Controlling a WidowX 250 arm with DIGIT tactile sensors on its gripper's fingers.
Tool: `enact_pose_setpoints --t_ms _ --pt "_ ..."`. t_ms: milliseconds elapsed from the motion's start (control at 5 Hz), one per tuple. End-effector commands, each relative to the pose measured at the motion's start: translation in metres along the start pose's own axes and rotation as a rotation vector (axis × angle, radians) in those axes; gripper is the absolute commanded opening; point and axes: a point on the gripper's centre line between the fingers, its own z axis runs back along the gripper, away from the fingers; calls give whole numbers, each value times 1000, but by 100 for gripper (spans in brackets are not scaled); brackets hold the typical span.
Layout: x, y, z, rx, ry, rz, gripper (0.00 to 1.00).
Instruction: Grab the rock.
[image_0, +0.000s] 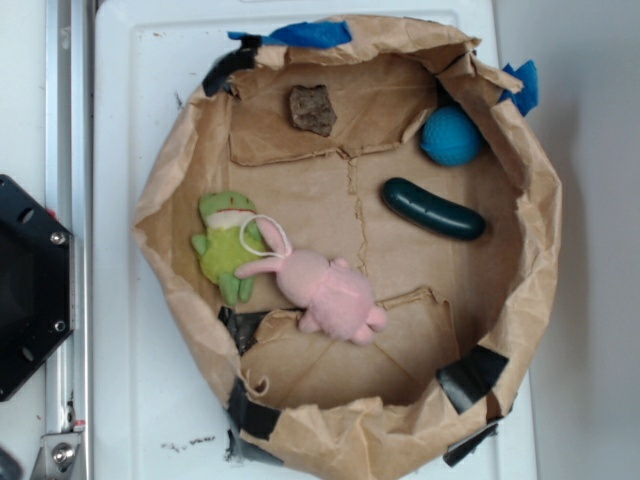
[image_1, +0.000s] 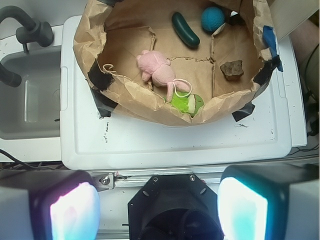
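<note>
Task not begun: gripper hung with fingers spread and empty, well short of the paper enclosure, where the rock lay untouched against its wall.

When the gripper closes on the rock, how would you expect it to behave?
The rock looks hard and angular, so it probably won't deform or roll like the blue ball. Its rough matte faces should grip fairly well, though uneven facets might make it twist between the open gripper fingers. It is likely heavy for its size.
</note>
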Motion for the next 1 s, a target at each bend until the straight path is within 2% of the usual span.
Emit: enact_pose_setpoints --t_ms 0,200,400,600,800 --pt "0 0 0 0 0 0 100" --pt "39 7 -5 22 -24 161 100" --pt "62 12 -9 41 -47 310 100" --pt "82 14 -27 1 -33 569 100" --pt "87 21 -45 32 5 821 100"
